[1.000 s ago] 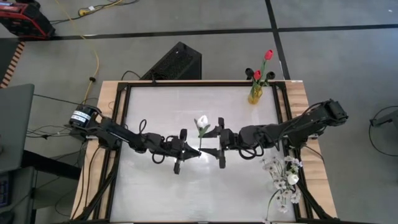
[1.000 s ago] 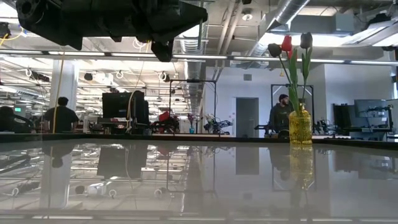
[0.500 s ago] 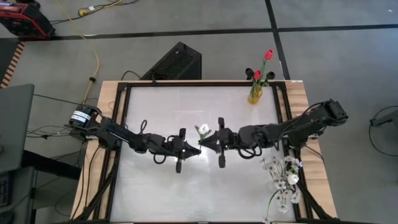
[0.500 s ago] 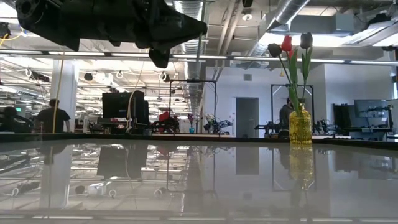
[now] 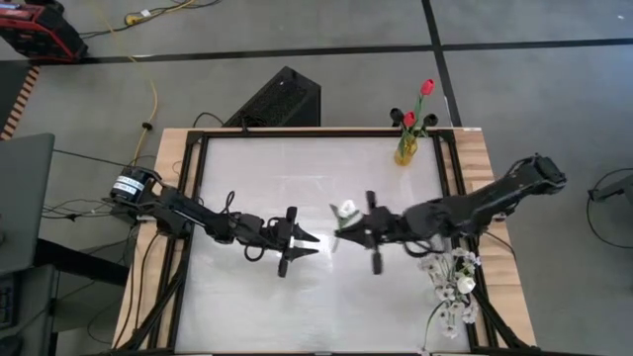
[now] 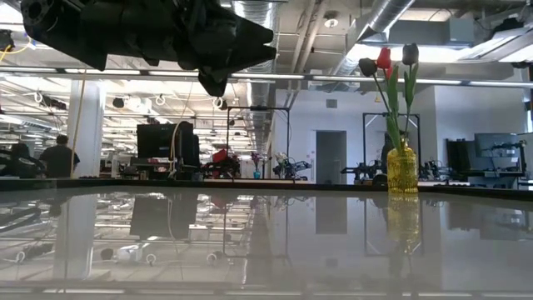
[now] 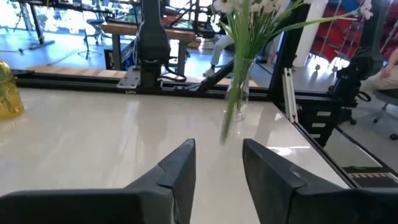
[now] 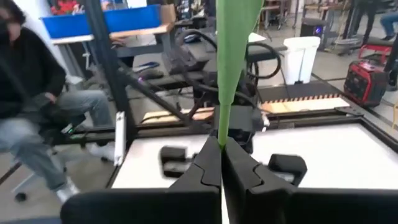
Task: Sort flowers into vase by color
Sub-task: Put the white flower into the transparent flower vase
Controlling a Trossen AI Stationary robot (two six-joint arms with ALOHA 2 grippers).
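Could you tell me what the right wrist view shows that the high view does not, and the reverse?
Only the right wrist view shows the right gripper shut on the white tulip's green stem, and a seated person beyond the table. Only the high view shows the tulip's white bloom, the yellow vase with red and dark tulips, and the clear vase of white flowers. Both show the left gripper open nearby.

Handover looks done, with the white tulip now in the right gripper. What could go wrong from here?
1. The right gripper pinches only the thin stem of the white tulip, so it may swivel or slip in transit.
2. The clear vase of white flowers is already crowded; threading another stem in could knock it or push stems out.
3. The left gripper, fingers apart, sits close by; the right arm's swing could brush it.
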